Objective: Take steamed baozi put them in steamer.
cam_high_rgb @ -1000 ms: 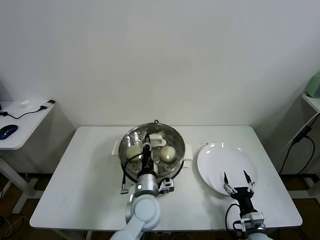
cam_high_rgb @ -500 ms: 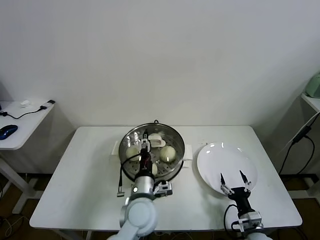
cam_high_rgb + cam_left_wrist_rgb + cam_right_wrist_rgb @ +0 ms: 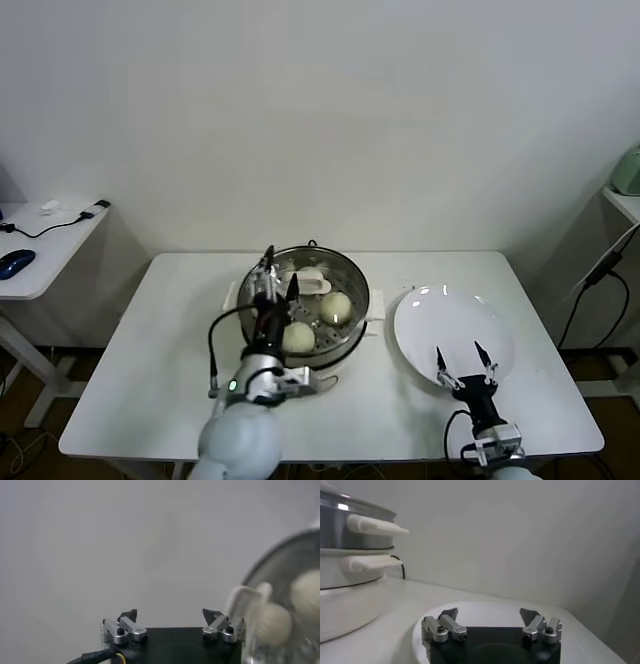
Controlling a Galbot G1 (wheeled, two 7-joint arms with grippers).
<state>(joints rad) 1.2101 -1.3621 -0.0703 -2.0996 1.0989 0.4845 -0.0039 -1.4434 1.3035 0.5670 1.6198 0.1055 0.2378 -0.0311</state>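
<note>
1. I see a big white table (image 3: 150, 340).
2. The steamer (image 3: 352, 278) sits in the middle of it.
3. A white plate (image 3: 450, 320) lies beside the steamer.
4. My left gripper (image 3: 271, 280) hangs above the steamer's left edge, fingers wide apart, holding nothing.
5. My right gripper (image 3: 459, 361) waits over the plate, fingers apart too.
6. The baozi (image 3: 336, 306) rest inside the steamer.

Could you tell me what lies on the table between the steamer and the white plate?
Nothing: in the head view only a narrow strip of bare table separates the steamer from the plate.
</note>
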